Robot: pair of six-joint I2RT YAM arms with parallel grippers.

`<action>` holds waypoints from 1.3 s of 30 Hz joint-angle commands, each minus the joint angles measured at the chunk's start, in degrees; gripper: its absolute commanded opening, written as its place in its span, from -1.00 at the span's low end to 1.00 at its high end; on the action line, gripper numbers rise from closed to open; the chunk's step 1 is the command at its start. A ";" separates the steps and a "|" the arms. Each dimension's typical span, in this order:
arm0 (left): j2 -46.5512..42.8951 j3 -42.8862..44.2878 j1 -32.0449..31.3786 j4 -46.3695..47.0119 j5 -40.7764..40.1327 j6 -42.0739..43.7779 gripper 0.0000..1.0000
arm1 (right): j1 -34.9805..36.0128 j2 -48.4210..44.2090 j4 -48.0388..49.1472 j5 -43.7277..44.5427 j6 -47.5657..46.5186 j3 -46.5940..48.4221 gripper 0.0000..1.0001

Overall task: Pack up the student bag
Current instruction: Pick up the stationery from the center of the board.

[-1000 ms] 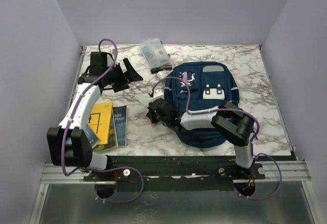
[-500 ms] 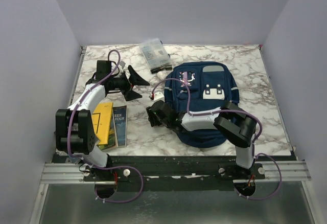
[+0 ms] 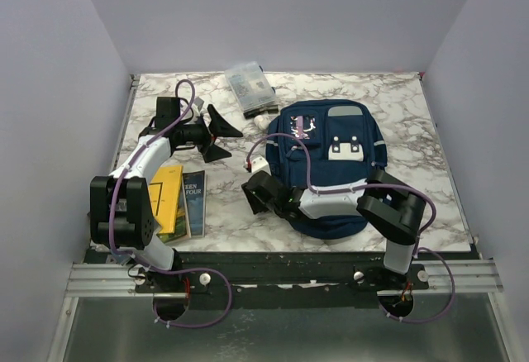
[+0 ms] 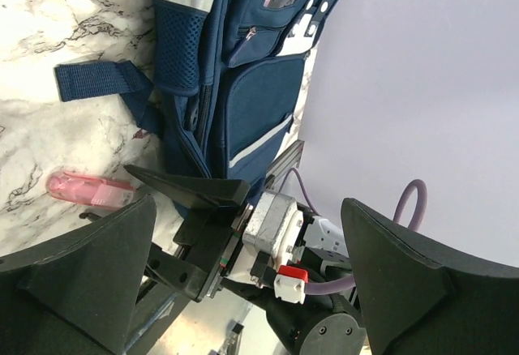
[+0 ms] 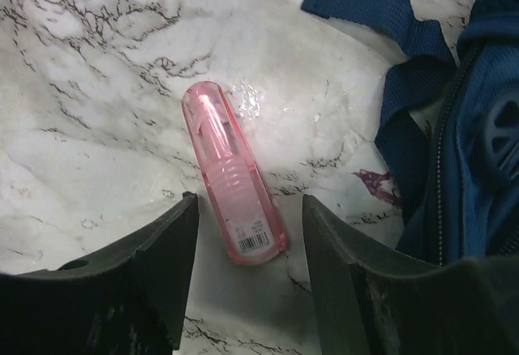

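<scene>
The student bag (image 3: 331, 151) is a navy backpack that lies flat on the marble right of centre, also seen in the left wrist view (image 4: 235, 63) and the right wrist view (image 5: 474, 144). A pink translucent case (image 5: 233, 173) with a barcode label lies on the marble just left of the bag (image 3: 257, 162). My right gripper (image 5: 250, 233) is open and low over it, with the case's near end between the fingers and touching neither. My left gripper (image 4: 247, 209) hangs wide open and empty at the back left (image 3: 219, 133), facing the bag.
A clear plastic pouch (image 3: 250, 88) with small items lies at the back. A yellow book (image 3: 168, 198) and a dark blue book (image 3: 194, 203) lie at the near left. A loose blue strap (image 5: 369, 6) trails from the bag onto the marble.
My right gripper went from shut to open and drew back a little toward the near edge. The left arm swung its gripper rightward toward the bag, then held still.
</scene>
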 commanded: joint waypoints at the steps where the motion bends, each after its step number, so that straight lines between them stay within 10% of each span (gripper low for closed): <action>1: -0.88 0.36 0.15 1.52 1.96 -0.17 0.94 | 0.75 1.45 -7.28 1.77 0.22 -5.17 0.09; 15: 4.13 -9.65 -3.85 14.63 3.78 -13.34 0.79 | 0.91 -4.19 5.48 2.34 0.94 -11.06 -0.99; 28: 3.01 -8.49 -7.60 14.83 3.52 -11.49 0.50 | -3.04 -19.41 5.14 1.68 5.92 -9.08 -0.99; 39: 0.80 -7.31 -11.00 15.07 2.99 -9.22 -0.18 | -3.06 -20.94 4.96 -0.21 7.29 -4.44 -0.99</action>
